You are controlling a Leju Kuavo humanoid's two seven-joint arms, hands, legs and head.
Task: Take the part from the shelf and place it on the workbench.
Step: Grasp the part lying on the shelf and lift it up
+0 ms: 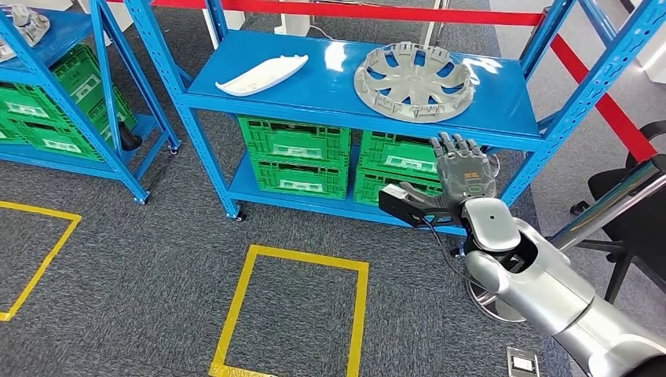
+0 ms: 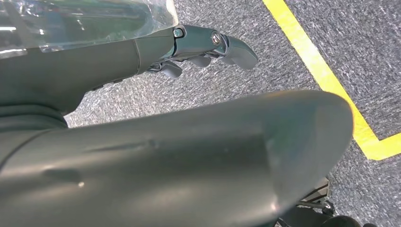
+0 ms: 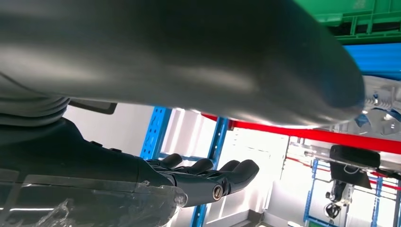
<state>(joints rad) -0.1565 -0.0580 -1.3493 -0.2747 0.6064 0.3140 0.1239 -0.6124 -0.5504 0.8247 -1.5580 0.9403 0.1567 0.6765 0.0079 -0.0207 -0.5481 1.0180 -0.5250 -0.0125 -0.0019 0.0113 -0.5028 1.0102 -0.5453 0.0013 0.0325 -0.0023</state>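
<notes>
A blue metal shelf (image 1: 345, 102) stood across the upper half of the head view. On its top deck, at upper right of centre, lay a silver wheel cover (image 1: 413, 80), face down with its ribs showing. To its left on the same deck, well apart from it, lay a white elongated plastic part (image 1: 261, 75). Green crates (image 1: 295, 154) sat on the lower deck.

The right hand (image 1: 463, 174) was raised at centre right of the head view, in front of the shelf's front edge and below the wheel cover, touching neither part. Its fingers (image 3: 227, 172) were extended and held close together, with nothing in them; the thumb pointed leftward.

The left hand (image 2: 208, 47) appeared in the left wrist view over grey carpet (image 2: 293, 75) beside a yellow floor line (image 2: 321, 75). Its fingers were extended with nothing held.

A yellow taped rectangle (image 1: 292, 314) marked the carpet at lower centre of the head view.
</notes>
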